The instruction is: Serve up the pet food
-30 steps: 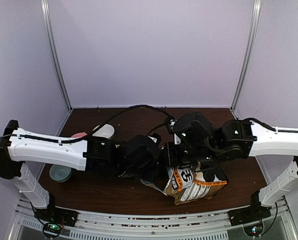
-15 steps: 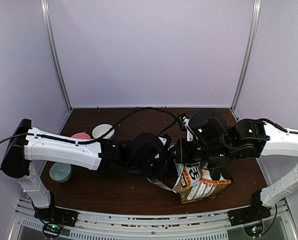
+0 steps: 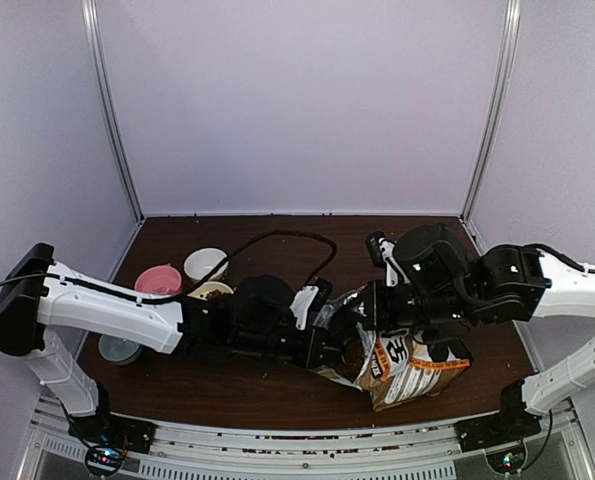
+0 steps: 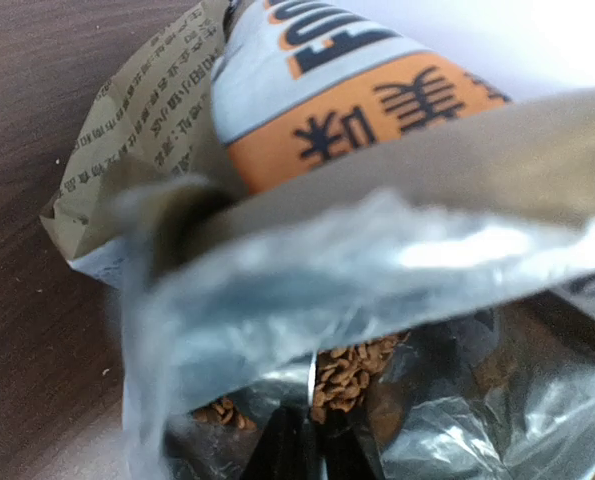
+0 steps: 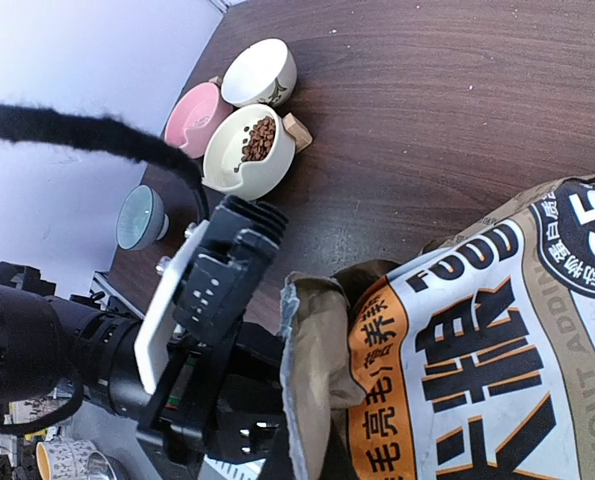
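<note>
A dark wooden table [image 3: 227, 385] carries a brown-and-white paper bag [image 3: 412, 365], slumped on its side with its mouth facing left, and two black-and-white robot arms meet over it. The right gripper [image 3: 375, 318] is pinched tight on the bag's upper rim. The left gripper [image 3: 329, 345] reaches into the foil-lined mouth, its jaws narrow around a thin silver strip [image 4: 309, 385]. The pet food [image 4: 352, 368], small reddish-brown pellets, is heaped inside the bag just past that strip. More pellets lie in a cream bowl [image 5: 227, 170] further left, just beside a pink bowl [image 5: 192, 115] and a white bowl [image 5: 277, 75]. A grey-blue bowl [image 5: 137, 215] stands apart.
</note>
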Motion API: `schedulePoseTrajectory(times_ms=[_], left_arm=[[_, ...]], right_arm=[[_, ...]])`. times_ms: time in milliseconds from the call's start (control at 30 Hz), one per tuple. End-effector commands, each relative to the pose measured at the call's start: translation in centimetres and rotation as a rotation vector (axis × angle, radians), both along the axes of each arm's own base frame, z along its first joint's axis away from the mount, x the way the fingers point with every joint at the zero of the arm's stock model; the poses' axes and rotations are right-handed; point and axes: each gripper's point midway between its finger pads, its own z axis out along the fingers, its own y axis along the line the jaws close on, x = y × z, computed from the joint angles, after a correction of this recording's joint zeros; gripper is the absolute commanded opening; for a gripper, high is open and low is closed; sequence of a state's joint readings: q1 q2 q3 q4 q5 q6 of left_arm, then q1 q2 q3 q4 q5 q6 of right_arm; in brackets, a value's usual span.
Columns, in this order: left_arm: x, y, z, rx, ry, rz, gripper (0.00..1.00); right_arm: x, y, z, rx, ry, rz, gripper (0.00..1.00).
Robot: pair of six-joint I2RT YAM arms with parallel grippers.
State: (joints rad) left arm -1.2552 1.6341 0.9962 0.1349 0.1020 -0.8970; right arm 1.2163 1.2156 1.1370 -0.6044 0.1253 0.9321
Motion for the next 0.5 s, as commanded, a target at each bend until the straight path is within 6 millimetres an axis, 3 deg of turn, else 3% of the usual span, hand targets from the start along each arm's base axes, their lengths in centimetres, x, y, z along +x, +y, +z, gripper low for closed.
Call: schedulePoseTrajectory(times_ms=[0,467], left_arm=[[-1.0,-0.3,6.0,-0.25,0.101,-0.016,0.0],[0.4,3.6,7.9,-0.411,0.256,0.129,0.0]], right_arm=[[0.7,-1.3,1.6,0.055,-0.032,-0.064,0.0],[1.1,-3.4,1.6,0.022,-0.047,-0.119,0.0]])
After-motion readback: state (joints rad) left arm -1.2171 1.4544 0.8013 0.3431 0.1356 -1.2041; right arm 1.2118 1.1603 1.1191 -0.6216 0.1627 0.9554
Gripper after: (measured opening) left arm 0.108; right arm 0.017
